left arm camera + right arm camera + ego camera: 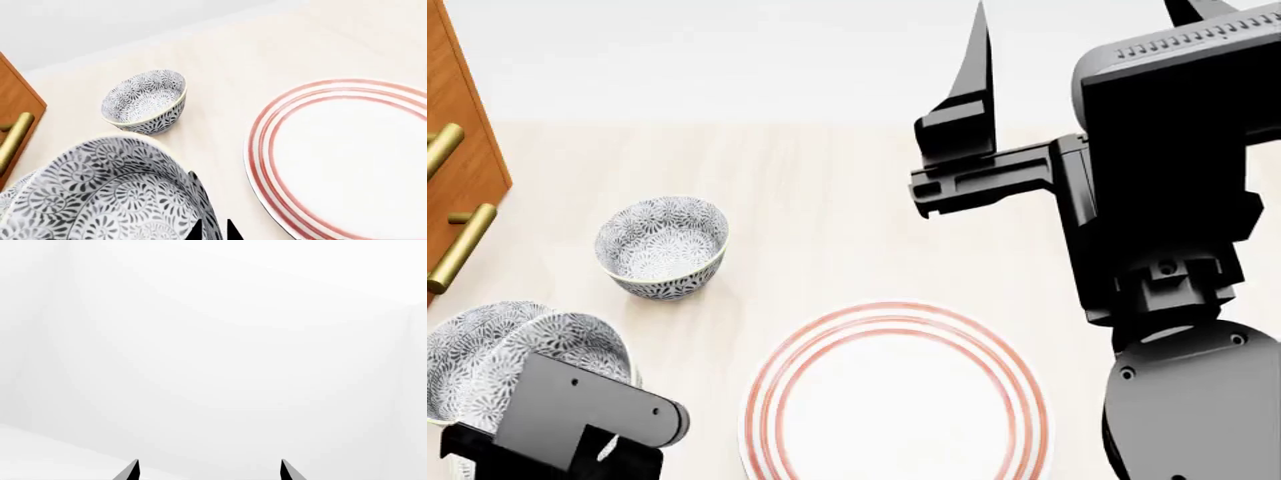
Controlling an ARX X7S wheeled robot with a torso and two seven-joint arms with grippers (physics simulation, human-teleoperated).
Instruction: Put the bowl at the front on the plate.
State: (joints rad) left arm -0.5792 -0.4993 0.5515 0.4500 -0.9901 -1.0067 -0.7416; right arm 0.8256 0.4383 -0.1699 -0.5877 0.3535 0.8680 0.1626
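The bowl (113, 195), white with a dense grey-blue floral pattern, fills the near part of the left wrist view. My left gripper (212, 231) is shut on its rim wall, one fingertip inside and one outside. In the head view this bowl (571, 352) sits at the front left, partly under the left gripper (587, 425) and overlapping a second alike bowl (465, 368). The plate (894, 400), white with red rings, lies to its right on the counter; it shows as the plate (347, 160) beside the gripper. My right gripper (208, 471) is open, raised high and holds nothing.
A third patterned bowl (661, 245) stands further back on the pale counter, the same bowl (143, 102) beyond the held one. A wooden cabinet (454, 140) with brass handles (461, 245) borders the left. The right arm (1161, 220) towers over the right side.
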